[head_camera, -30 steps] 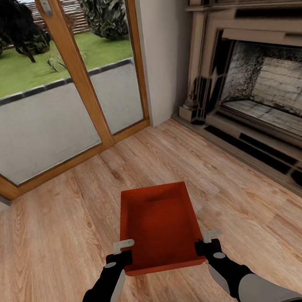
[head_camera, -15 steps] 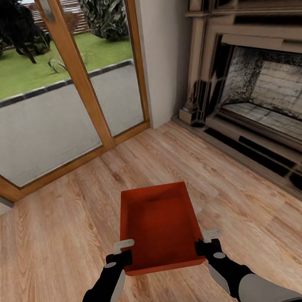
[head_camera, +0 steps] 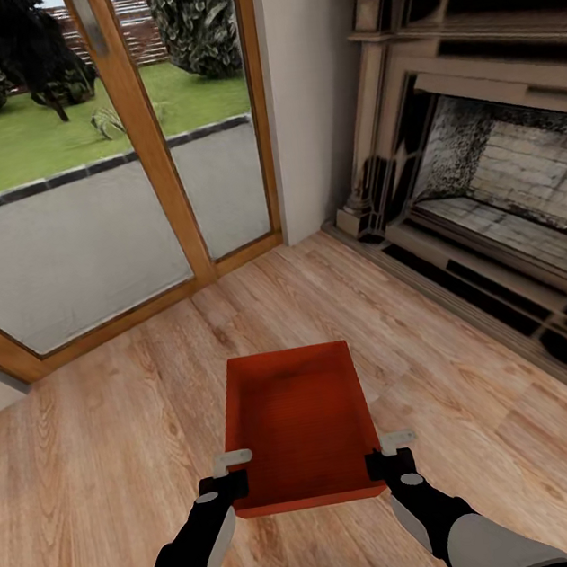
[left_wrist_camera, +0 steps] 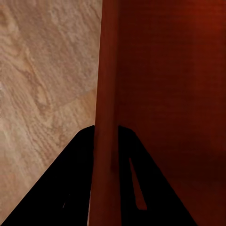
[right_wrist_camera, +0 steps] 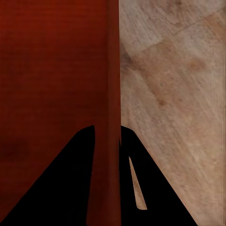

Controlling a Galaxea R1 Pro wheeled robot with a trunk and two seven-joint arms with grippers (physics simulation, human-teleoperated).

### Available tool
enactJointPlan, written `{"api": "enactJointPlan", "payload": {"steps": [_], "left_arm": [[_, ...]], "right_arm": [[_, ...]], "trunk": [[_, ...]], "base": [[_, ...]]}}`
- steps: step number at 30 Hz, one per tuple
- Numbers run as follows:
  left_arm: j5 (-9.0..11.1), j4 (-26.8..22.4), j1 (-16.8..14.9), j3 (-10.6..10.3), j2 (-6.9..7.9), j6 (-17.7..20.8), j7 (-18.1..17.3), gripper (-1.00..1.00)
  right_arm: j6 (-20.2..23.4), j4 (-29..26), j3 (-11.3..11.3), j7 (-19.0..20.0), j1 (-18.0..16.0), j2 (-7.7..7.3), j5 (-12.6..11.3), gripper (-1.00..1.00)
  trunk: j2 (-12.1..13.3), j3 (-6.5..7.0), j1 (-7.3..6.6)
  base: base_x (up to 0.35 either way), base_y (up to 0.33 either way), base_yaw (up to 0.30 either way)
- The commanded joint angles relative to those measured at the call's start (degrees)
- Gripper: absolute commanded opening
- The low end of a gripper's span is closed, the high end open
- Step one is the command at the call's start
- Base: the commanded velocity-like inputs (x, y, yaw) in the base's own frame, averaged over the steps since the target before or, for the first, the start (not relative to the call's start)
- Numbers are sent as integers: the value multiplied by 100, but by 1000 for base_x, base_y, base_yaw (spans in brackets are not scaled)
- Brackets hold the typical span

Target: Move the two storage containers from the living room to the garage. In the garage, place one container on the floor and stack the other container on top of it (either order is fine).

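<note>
I hold one orange-red storage container (head_camera: pixel 297 422) level above the light wood floor of the living room, just ahead of my trunk. My left gripper (head_camera: pixel 232 475) is shut on its left wall near the close corner, and my right gripper (head_camera: pixel 386 455) is shut on its right wall. In the left wrist view the ribbed wall (left_wrist_camera: pixel 107 122) runs between the two dark fingers (left_wrist_camera: pixel 70 188). The right wrist view gives the same picture, with the wall (right_wrist_camera: pixel 109 117) pinched between the fingers (right_wrist_camera: pixel 70 183). The container is empty.
A brick fireplace (head_camera: pixel 492 161) with a dark stepped surround fills the right side. Tall glass doors in orange wooden frames (head_camera: pixel 138 132) stand ahead on the left, with a white wall pillar (head_camera: pixel 309 89) between them and the fireplace. Wood floor (head_camera: pixel 91 457) lies around me.
The whole view has shifted slightly, with the fireplace and doors sliding a little, so the camera has moved. Both grippers and the container keep the same place before me.
</note>
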Motion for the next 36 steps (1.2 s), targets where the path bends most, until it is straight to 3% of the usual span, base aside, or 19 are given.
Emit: {"api": "enactJointPlan", "payload": {"steps": [1, 36], "left_arm": [[41, -17, -2, -44, -1, 24, 48, -100], [41, -18, -2, -27, -4, 24, 46, -100]], "right_arm": [[-6, 16, 55, 7, -1, 4, -31, -100], [-14, 16, 59, 7, -1, -5, -31, -100]], "trunk": [[40, 15, -23], [1444, 643, -792]], "base": [[0, 0, 0], [0, 0, 0]]}}
